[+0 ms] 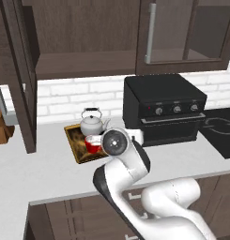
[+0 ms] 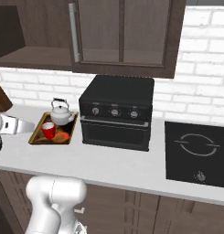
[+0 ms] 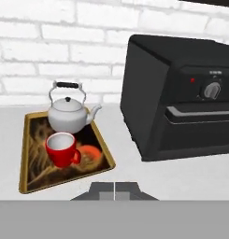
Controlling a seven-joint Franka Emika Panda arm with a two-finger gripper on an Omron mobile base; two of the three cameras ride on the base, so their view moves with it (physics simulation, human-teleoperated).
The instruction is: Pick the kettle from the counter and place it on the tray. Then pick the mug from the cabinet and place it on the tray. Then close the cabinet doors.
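While my jaws (image 3: 115, 190) rest pressed together and empty, the scene reads as follows.
Kettle: the kettle (image 3: 69, 113) stands upright at the far end of the tray (image 3: 27, 154), spout toward the oven (image 3: 181, 93).
Mug: the red mug (image 3: 62, 149) sits upright on the tray, just in front of the kettle, beside the orange patch.
Tray: lies flat on the counter (image 2: 109, 164), near the oven's left side.
Jaws: I hold them above the counter, just short of the tray's near edge.
Cabinet: the cabinet (image 1: 83, 56) above shows a bare shelf.
Doors: left door (image 1: 20, 79) swung open; right door (image 1: 182, 33) shut over its half.
Cooktop: the cooktop (image 2: 198, 153) lies right of the oven.
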